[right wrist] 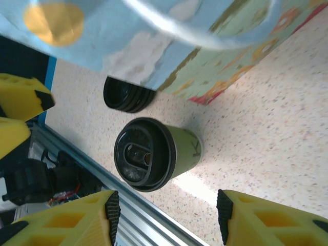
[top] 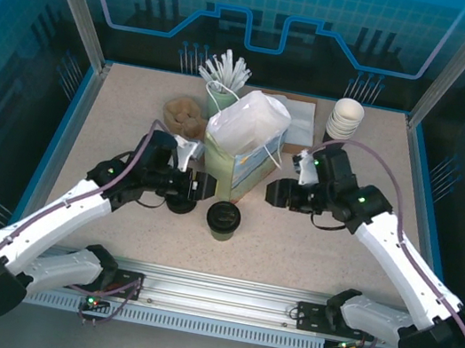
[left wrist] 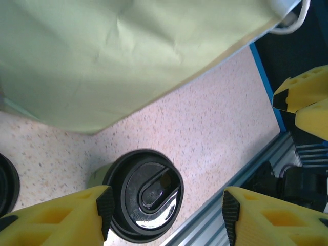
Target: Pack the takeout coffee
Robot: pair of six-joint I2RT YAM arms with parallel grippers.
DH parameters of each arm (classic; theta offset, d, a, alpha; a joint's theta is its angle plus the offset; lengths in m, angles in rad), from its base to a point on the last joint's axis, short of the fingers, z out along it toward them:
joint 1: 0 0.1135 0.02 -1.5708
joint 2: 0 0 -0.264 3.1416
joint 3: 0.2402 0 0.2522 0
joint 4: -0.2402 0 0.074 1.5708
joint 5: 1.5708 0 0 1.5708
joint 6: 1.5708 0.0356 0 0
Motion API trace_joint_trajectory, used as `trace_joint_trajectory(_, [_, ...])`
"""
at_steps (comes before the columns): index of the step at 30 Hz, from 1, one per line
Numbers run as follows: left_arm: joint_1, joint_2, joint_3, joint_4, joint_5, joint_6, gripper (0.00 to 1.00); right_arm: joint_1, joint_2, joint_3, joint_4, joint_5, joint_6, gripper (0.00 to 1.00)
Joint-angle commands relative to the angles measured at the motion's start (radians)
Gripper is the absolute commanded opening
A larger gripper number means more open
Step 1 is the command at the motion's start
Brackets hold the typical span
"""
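Subject: the small greenish paper takeout coffee cup with black plastic lid [top: 223, 219] stands upright on the speckled table [top: 335, 255], long axis vertical. It sits just in front of the pale green paper bag with white handles [top: 241, 149], on the side toward the arm bases.

Left hand [top: 205, 185]: jaws apart, gripping nothing. The cup lies below and to its right, close by.

Right hand [top: 272, 192]: jaws apart, empty. The cup lies below and to its left, somewhat farther off.

Assessment: the left hand appears the nearer. A low black round lid-like piece [top: 180, 204] sits just beside that hand and could obstruct its approach.
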Motion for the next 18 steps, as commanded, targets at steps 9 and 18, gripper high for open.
trace_joint_trajectory(9, [0.089, -0.042, 0.176, -0.161, -0.198, 0.014, 0.71, -0.154, 0.015, 0.247, -0.162, -0.079, -0.023, 0.64])
trace_joint_trajectory(18, [0.129, 0.024, 0.236, -0.128, -0.262, -0.025, 0.82, -0.156, 0.161, 0.422, -0.207, -0.044, 0.087, 0.7])
